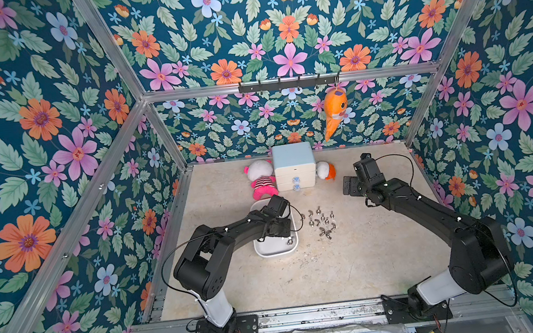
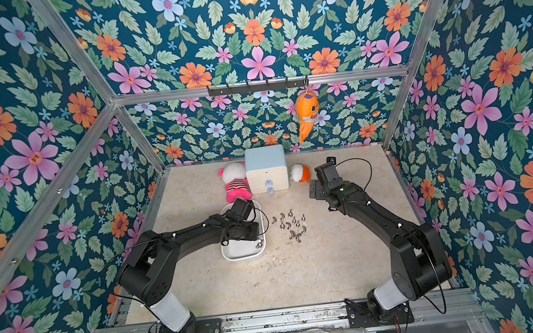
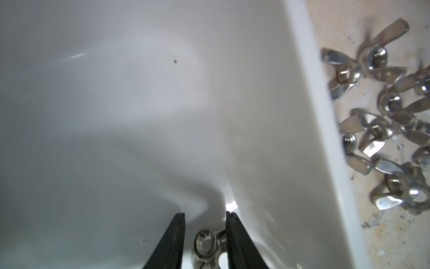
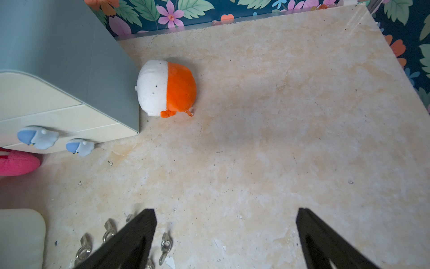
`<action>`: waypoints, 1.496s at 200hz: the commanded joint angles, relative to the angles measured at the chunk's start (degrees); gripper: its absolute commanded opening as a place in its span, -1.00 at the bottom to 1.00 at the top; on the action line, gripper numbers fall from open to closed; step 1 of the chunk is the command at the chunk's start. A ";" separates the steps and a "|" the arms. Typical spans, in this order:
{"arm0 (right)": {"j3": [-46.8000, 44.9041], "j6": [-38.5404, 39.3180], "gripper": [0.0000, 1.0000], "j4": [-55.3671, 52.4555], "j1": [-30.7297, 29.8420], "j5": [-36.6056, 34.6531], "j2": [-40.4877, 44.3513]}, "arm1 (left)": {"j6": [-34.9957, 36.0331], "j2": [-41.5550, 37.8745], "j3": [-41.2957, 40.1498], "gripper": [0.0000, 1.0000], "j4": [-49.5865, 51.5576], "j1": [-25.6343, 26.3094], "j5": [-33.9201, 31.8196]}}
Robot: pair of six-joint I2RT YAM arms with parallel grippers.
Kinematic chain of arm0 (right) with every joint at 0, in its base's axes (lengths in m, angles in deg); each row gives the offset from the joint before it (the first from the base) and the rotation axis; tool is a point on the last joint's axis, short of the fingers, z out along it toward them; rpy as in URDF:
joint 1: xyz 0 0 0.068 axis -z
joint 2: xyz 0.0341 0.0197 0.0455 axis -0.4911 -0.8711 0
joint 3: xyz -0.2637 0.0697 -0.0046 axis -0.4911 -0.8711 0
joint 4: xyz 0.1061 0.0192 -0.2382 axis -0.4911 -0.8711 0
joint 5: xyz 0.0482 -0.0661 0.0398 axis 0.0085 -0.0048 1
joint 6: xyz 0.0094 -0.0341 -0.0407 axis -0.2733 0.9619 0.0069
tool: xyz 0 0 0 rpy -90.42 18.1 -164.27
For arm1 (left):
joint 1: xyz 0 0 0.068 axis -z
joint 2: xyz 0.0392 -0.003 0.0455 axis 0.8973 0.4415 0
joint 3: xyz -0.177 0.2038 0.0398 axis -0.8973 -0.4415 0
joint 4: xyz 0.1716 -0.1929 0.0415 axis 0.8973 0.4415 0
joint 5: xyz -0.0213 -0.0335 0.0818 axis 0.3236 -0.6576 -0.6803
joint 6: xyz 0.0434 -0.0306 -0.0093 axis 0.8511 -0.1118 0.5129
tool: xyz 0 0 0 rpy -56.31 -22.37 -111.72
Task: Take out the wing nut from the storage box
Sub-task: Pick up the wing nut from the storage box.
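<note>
With the left jaws part-open astride the wing nut (image 3: 206, 245) lying in the box (image 3: 256, 116) beside its wall, close squarely on its body, then lift clear; right jaws gape idle above the desk (image 4: 256, 139).

left arm (image 1: 231, 230): elbow bent, forearm reaching forward and inward, wrist pitched down | left gripper (image 3: 204, 213): low, jaws a narrow gap apart, not clamped | right arm (image 1: 431, 204): stretched forward, wrist raised above the table | right gripper (image 4: 225, 209): pointing down, jaws wide apart, empty
</note>
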 commanded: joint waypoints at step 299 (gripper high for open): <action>2.96 0.06 0.99 -0.61 -1.23 -0.87 -1.67 | 2.70 3.49 3.89 -0.65 8.33 1.33 -10.24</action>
